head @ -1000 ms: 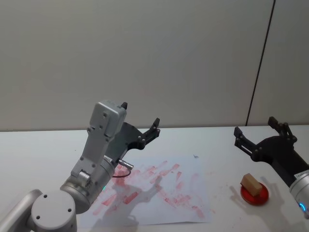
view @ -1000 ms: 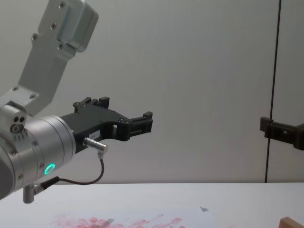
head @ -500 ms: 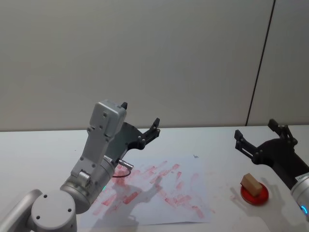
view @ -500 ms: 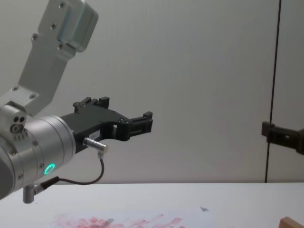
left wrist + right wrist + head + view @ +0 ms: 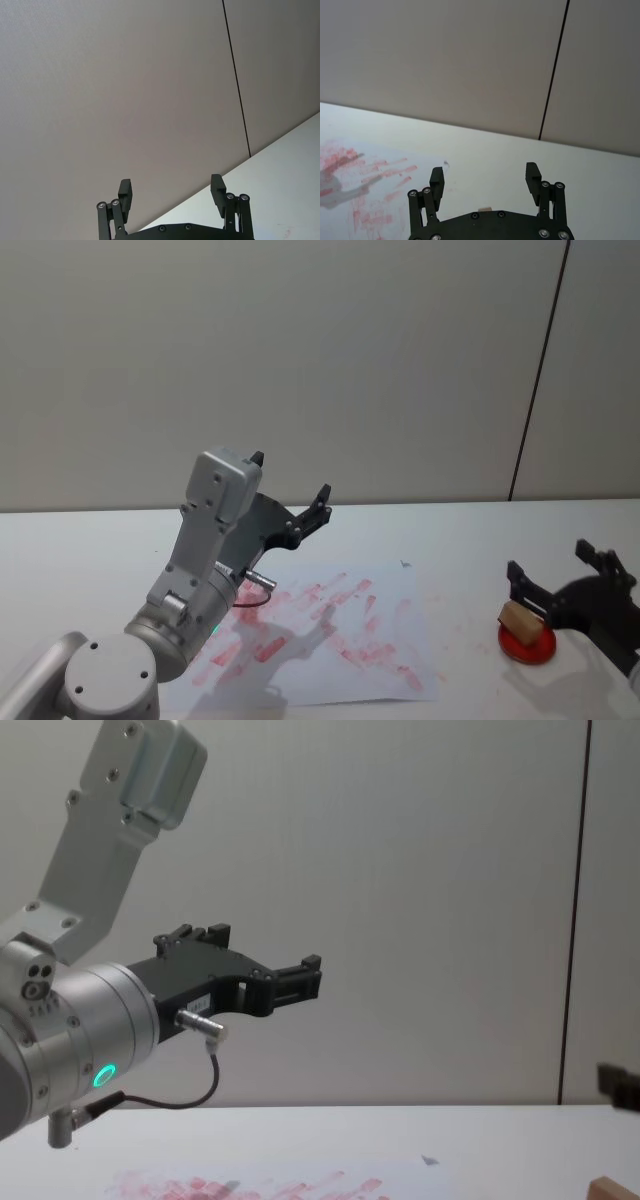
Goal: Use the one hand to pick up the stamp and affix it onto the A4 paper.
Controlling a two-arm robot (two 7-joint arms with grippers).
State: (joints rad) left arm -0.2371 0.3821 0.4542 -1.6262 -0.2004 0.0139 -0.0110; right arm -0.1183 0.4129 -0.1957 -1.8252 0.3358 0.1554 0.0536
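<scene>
- My right gripper (image 5: 548,560), a black two-fingered claw on a silver-grey arm, hangs low over the right end of the white table (image 5: 450,530). Its jaws are spread wide and hold nothing; the right wrist view (image 5: 484,172) shows open air between the two fingers.
- The stamp (image 5: 517,617), a small light-brown wooden block, rests tilted on a round red ink pad (image 5: 527,645). In the head view it lies just below and beside my nearer fingertip, apart from it. In the right wrist view a sliver of tan (image 5: 484,208) at the edge of the palm places the block roughly midway between the fingers.
- The A4 paper (image 5: 400,590), a flat white sheet crowded with smudgy red-pink prints, lies at the table's centre, well apart from the pad, with one small dark mark near its far corner.
- My left gripper (image 5: 290,475), also black and also open, is parked raised above the paper's far left part on the arm with the glowing green ring (image 5: 103,1075).
- Stage, as I judge it: approach only. The stamp is not yet grasped. What remains is to settle the fingers around the block, close on it, lift it off the pad, carry it across to the sheet and press it down.
</scene>
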